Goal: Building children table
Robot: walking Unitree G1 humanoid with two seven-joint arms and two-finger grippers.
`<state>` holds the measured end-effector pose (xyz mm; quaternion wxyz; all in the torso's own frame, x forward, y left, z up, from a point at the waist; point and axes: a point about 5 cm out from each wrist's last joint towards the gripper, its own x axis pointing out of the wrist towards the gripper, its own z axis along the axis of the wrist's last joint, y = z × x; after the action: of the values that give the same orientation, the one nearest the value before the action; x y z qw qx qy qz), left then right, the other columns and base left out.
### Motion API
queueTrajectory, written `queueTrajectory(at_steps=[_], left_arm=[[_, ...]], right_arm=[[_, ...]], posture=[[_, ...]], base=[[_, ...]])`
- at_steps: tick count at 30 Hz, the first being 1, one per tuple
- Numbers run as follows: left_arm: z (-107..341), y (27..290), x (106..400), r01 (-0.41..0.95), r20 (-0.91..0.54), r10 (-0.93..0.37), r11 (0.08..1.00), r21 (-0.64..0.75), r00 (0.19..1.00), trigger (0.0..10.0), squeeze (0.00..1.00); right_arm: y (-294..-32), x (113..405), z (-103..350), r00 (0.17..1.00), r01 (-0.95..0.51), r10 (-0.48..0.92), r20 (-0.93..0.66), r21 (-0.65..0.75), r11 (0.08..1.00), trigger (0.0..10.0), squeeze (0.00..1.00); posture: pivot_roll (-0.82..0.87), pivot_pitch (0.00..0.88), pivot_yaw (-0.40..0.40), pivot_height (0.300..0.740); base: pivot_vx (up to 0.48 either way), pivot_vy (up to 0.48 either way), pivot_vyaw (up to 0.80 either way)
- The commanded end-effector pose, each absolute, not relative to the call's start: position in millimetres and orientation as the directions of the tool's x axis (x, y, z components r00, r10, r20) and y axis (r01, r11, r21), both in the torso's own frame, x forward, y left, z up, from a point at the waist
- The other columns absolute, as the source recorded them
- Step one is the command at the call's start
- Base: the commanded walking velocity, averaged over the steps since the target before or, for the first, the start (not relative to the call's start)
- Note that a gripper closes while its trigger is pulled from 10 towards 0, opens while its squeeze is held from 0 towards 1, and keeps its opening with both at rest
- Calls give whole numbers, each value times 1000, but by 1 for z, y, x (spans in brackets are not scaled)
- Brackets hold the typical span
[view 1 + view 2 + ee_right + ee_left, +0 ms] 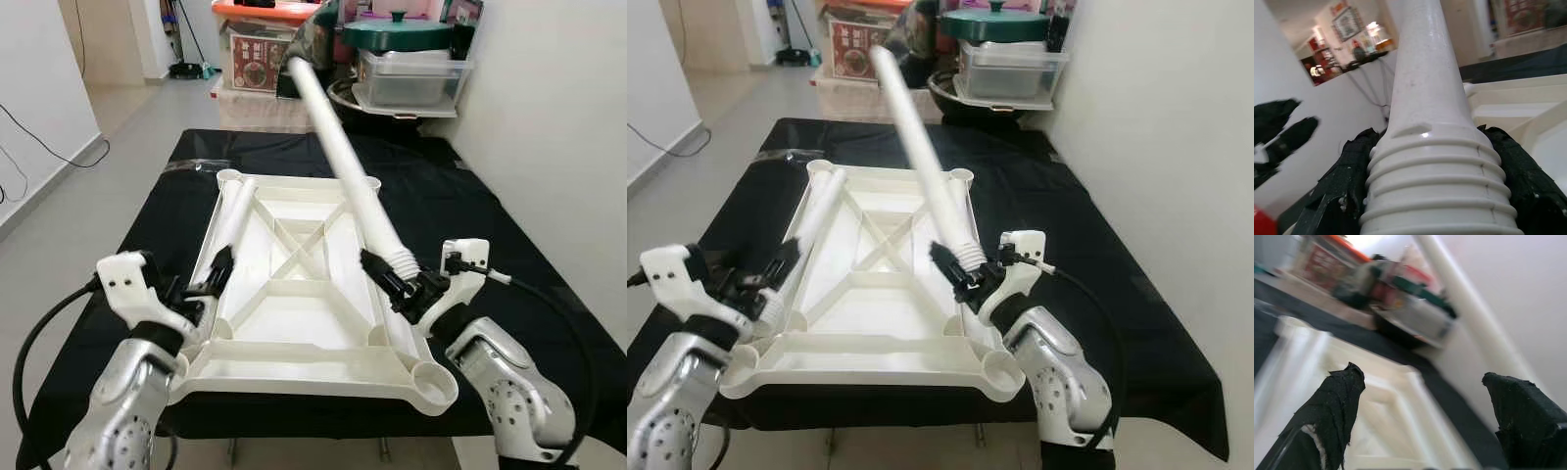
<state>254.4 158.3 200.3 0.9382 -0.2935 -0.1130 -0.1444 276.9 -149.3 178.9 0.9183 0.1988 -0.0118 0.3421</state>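
Left eye view shows a white plastic children's tabletop (294, 294) lying upside down on a black cloth (460, 206) that covers a table. Its ribs cross in the middle, and round sockets sit at its corners. The right gripper (392, 284) is clamped on the ribbed threaded end of a long white plastic table leg (338, 127). This leg rises at a tilt, away from the robot, above the right side of the tabletop. In the right wrist view, both black fingers (1344, 181) press against the ribbed end from two sides.

The left gripper (214, 279) is at the left edge of the tabletop, with its fingers apart, as the left wrist view makes plain. It points toward a second white table leg (235, 211), which lies flat along the left side inside the tabletop. The fingers do not touch it.

Beyond the cloth stand a clear plastic box (407, 73) with a dark green lid (397, 34) and a box with an orange lid (265, 12).
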Motion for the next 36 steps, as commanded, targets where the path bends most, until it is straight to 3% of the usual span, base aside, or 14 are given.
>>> queueTrajectory(at_steps=[1,9,11,12,13,20,31,32,33,34,36], left_arm=[[202,155,252,403,325,-251,702,-588,912,10000,0],[201,155,250,470,363,-298,557,-685,883,10000,0],[198,159,251,474,364,-306,504,-722,880,10000,0],[198,159,251,474,364,-306,504,-722,880,10000,0],[199,161,251,484,371,-317,465,-741,873,10000,0],[191,166,255,439,339,-295,411,-799,893,10000,0],[204,176,258,483,413,-258,353,-801,873,10000,0],[207,181,258,487,427,-237,344,-803,872,7725,0],[207,181,258,487,427,-237,344,-803,872,7725,0],[208,185,258,486,437,-215,339,-805,873,510,0],[209,189,258,483,446,-185,337,-808,876,0,0]], right_arm=[[-149,265,180,676,-724,715,179,346,597,0,0],[-150,246,172,496,-839,854,157,340,425,0,0],[-149,233,171,354,-897,923,148,334,291,0,0],[-149,233,171,354,-897,923,148,334,291,0,0],[-149,228,171,291,-914,945,147,335,229,0,0],[-146,222,171,192,-930,969,158,345,128,0,0],[-153,219,159,149,-925,984,101,365,103,0,0],[-154,220,158,156,-924,983,96,365,111,0,0],[-154,220,158,156,-924,983,96,365,111,0,0],[-155,221,158,160,-923,983,93,366,116,0,0],[-154,222,157,162,-923,983,91,366,119,0,0]], posture=[[61,0,-92,740],[57,0,-97,740],[60,0,-101,740],[60,0,-101,740],[60,0,-101,740],[63,0,-105,740],[63,0,-105,740],[65,0,-108,740],[65,0,-108,740],[68,0,-110,740],[68,0,-110,740]], base=[[0,0,0],[0,0,0],[0,0,0],[0,0,0],[0,0,0],[0,0,0],[0,0,0],[0,0,0],[0,0,0],[0,0,0],[0,0,0]])
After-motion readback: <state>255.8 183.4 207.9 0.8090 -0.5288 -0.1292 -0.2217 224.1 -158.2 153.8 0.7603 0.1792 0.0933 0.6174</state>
